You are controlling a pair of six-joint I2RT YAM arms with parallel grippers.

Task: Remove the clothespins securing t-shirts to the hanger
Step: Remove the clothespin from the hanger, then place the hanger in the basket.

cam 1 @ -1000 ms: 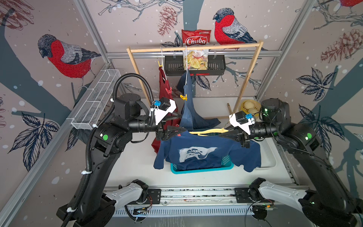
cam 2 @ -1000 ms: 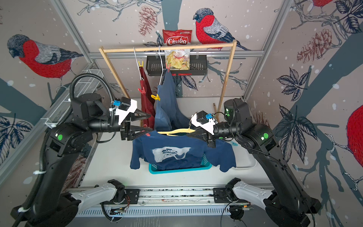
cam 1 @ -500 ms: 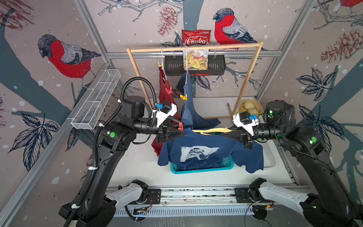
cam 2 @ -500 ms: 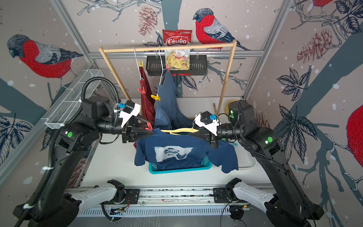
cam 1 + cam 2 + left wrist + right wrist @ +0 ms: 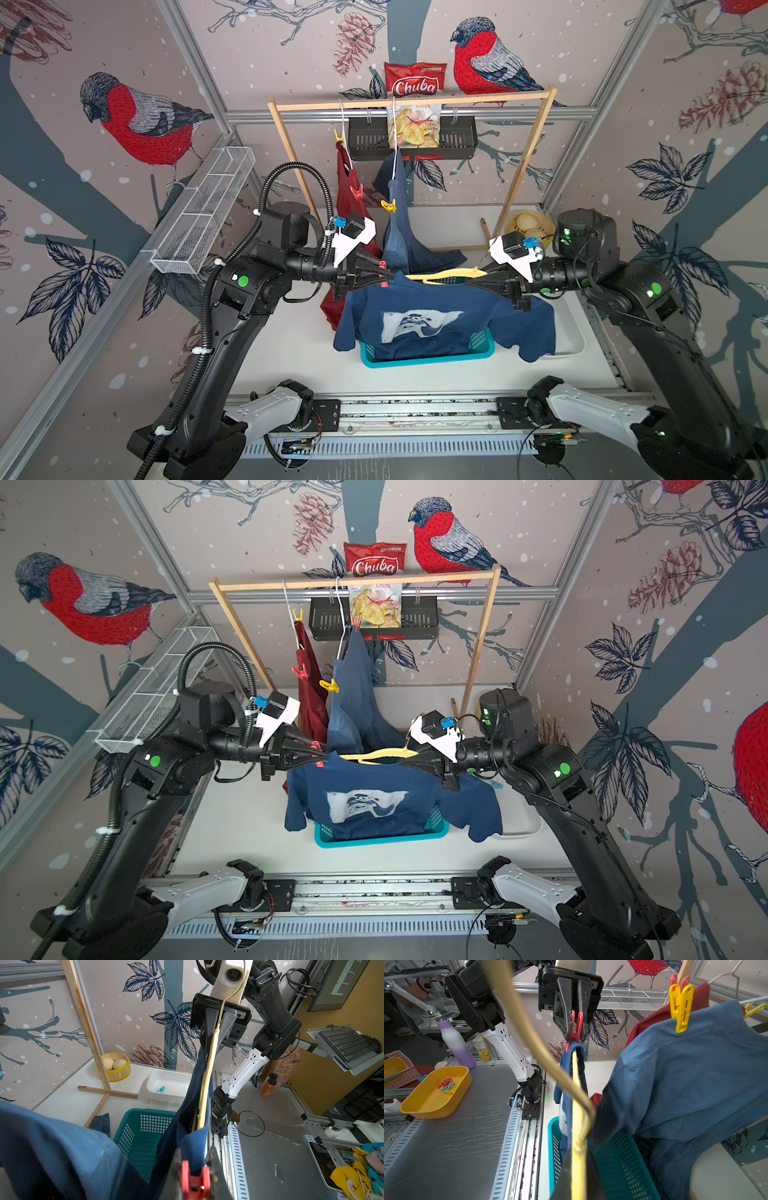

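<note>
Left gripper [image 5: 384, 277] was gaping a sec ago, short of the shirt. Now it's moved in & clamped its black fingers on the tail of the red plastic clothespin [image 5: 575, 1028]. That pin sits at the end of the yellow plastic hanger [image 5: 444, 274] nearest that arm, pinching the shoulder of the navy t-shirt with the white print [image 5: 419, 328]. So the squeeze is made. The mouth is prob. spreading, but I can't see if it's let go of the cloth yet; a pull off the hanger end looks next. Right gripper [image 5: 473, 283] stays clenched on the hanger's middle, by the hook's base, shoulder fabric trapped w/ it, holding it roughly level above the teal perforated plastic basket [image 5: 428, 359] near the white table [image 5: 291, 332] front edge. Hanger: thin, smooth, curved. Shirt: soft limp knit, sleeves drooping. Pin: hard, glossy, two-pronged. Behind, on the wooden rack [image 5: 411, 102], the plain blue t-shirt [image 5: 399, 232] has a yellow clothespin [image 5: 388, 205] & the dark red t-shirt [image 5: 347, 195] a pinkish-red clothespin [image 5: 356, 192], both not yet removed.
</note>
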